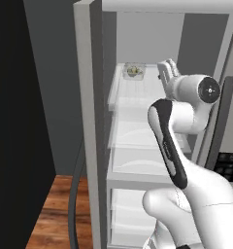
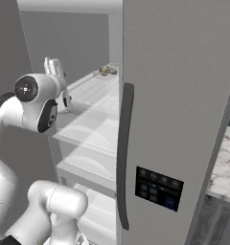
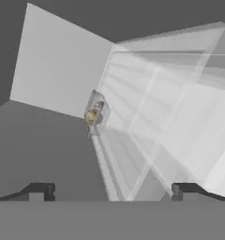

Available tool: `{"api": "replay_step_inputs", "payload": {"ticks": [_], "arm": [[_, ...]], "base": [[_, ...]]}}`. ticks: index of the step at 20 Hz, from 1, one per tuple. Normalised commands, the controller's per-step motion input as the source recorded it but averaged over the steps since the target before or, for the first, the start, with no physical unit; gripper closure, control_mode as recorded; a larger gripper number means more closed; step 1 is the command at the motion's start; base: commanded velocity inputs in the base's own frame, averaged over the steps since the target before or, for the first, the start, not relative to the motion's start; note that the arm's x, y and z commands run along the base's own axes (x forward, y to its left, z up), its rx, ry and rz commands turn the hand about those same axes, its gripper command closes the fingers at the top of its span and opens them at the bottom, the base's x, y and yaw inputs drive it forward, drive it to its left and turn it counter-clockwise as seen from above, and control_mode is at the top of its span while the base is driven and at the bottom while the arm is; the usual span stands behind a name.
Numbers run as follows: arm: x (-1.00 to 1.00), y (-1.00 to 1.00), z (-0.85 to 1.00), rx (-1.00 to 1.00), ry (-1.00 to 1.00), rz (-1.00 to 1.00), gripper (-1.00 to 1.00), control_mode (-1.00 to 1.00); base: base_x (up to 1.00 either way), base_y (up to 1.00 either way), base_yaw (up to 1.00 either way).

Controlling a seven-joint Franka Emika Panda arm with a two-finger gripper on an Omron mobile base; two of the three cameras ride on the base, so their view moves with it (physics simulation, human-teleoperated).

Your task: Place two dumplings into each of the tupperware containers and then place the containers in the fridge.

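The end effector (image 3: 109,191) hangs spread wide and empty before the fridge (image 1: 91,121). One container (image 1: 134,71) with dumplings (image 1: 133,71) sits at the back of an upper shelf (image 1: 138,95). It looks light, stiff and slippery; its flared rim seems the surest hold.

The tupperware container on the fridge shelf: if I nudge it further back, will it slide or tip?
The tupperware container looks shallow and flat-bottomed, so it would likely slide, not tip. The shelf looks smooth, so probably little resistance. The dumplings inside sit loose and may shift.
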Motion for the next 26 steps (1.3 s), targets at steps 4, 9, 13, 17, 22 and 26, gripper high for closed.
{"api": "replay_step_inputs", "payload": {"ticks": [4, 9, 13, 17, 22, 26], "arm": [[-1.0, -0.01, -0.48, -0.23, 0.15, 0.25, -1.0, -1.0], [-1.0, 0.01, -0.62, -0.39, 0.3, 0.12, -1.0, -1.0], [-0.97, 0.0, -0.51, -0.4, 0.34, 0.13, -1.0, -1.0], [-0.38, 0.0, -0.38, -0.27, 0.17, 0.08, -1.0, -1.0], [-0.01, 0.03, -0.33, -0.25, 0.19, 0.02, -1.0, -1.0], [-0.12, 0.0, -0.33, -0.15, 0.15, 0.11, -1.0, -1.0]], "base": [[0.0, 0.0, 0.0], [0.0, 0.0, 0.0], [0.0, 0.0, 0.0], [0.0, 0.0, 0.0], [0.0, 0.0, 0.0], [0.0, 0.0, 0.0]]}}
